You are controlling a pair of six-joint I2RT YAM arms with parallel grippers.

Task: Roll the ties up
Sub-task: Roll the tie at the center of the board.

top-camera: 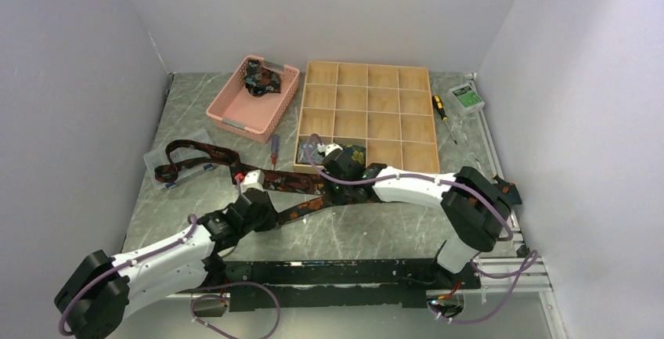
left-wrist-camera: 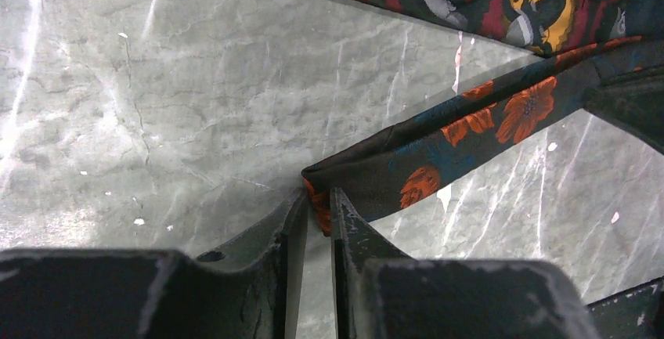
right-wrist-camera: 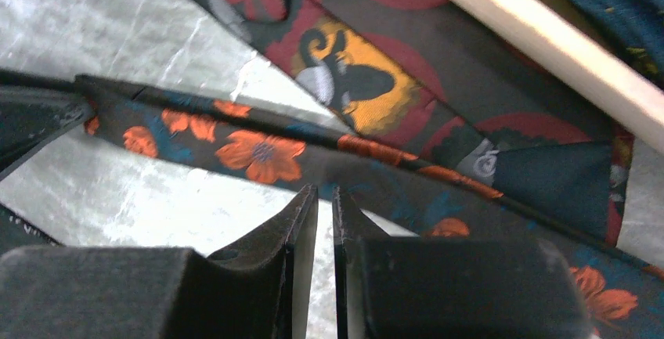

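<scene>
A dark tie with orange flowers [top-camera: 313, 203] lies slanting on the marble table between my two grippers. My left gripper [top-camera: 262, 207] is closing on its narrow end; in the left wrist view the fabric [left-wrist-camera: 438, 159] sits between the fingertips of the left gripper [left-wrist-camera: 319, 207]. My right gripper [top-camera: 344, 165] is nearly closed above the same tie's edge farther along, and the right wrist view shows that gripper [right-wrist-camera: 325, 194] above the tie [right-wrist-camera: 258, 155]. A maroon tie [top-camera: 223, 155] with yellow and grey prints lies just behind and also shows in the right wrist view [right-wrist-camera: 352, 81].
A wooden compartment tray [top-camera: 368, 66] stands behind the right gripper, with a dark rolled piece [top-camera: 354, 154] in a front cell. A pink basket [top-camera: 235, 116] holds dark fabric [top-camera: 261, 81]. Screwdrivers [top-camera: 440, 108] [top-camera: 274, 149] and a green-white box [top-camera: 467, 98] lie nearby.
</scene>
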